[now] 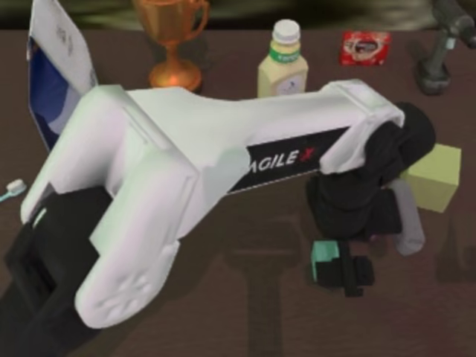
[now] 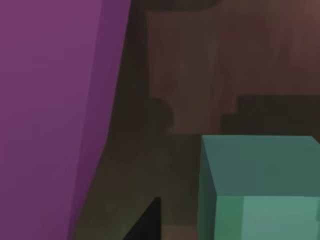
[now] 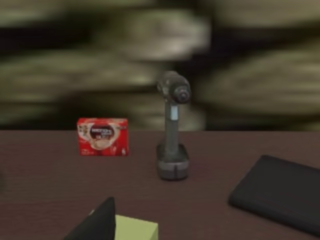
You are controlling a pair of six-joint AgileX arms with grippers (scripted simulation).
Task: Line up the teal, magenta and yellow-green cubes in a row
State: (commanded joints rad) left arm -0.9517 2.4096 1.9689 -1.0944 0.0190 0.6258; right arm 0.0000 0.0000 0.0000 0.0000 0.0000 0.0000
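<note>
Looming closest under the overhead camera, the white left arm (image 1: 171,178) stretches across the bench (image 1: 245,312) toward the right side, its pincer (image 1: 346,271) low at the teal cube (image 1: 322,260), dark fingers beside the cube; whether it is clenched on the cube or released I cannot tell. The yellow-green cube (image 1: 435,177) sits near, farther right and toward the back. From the left wrist, the teal cube (image 2: 260,187) stands just beside the magenta cube (image 2: 50,115), a narrow strip of bench between them. The right arm is out of the overhead view; its wrist camera shows a dark fingertip (image 3: 95,222) by the yellow-green cube (image 3: 135,228), a drill (image 3: 172,127) and a red packet (image 3: 102,136) beyond. To do this well, I would square the teal cube's faces to the magenta one and let go gently, lifting straight up.
</note>
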